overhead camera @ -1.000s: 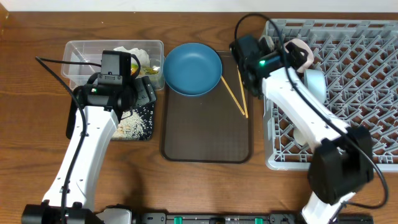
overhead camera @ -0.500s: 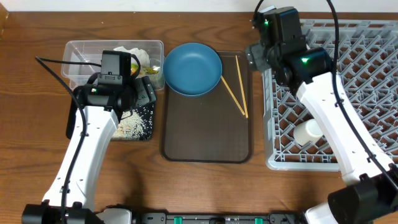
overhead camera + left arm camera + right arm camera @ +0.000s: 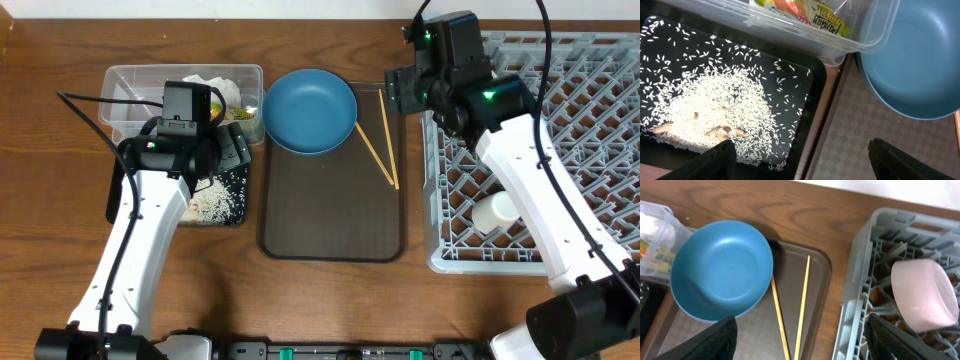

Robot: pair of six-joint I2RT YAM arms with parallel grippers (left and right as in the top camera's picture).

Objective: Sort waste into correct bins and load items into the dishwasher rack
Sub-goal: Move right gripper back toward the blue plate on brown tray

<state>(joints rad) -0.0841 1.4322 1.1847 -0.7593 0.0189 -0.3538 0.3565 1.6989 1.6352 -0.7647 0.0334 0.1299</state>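
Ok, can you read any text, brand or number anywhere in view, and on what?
On the wrapper in the tub: dark print on yellow, too small and tilted to read.
Nothing readable on the plate or the rack; no other text in view.

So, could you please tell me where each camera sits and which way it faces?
Overhead: fixed above the table, looking straight down at the brown tray, blue plate and dishwasher rack; left arm and right arm show.
Left wrist: on the left arm, looking down at rice in the black tray and the clear tub; left gripper shows, open.
Right wrist: on the right arm, looking down at the chopsticks and a pale bowl in the rack; right gripper shows, open.
Shared: all three show the blue plate.
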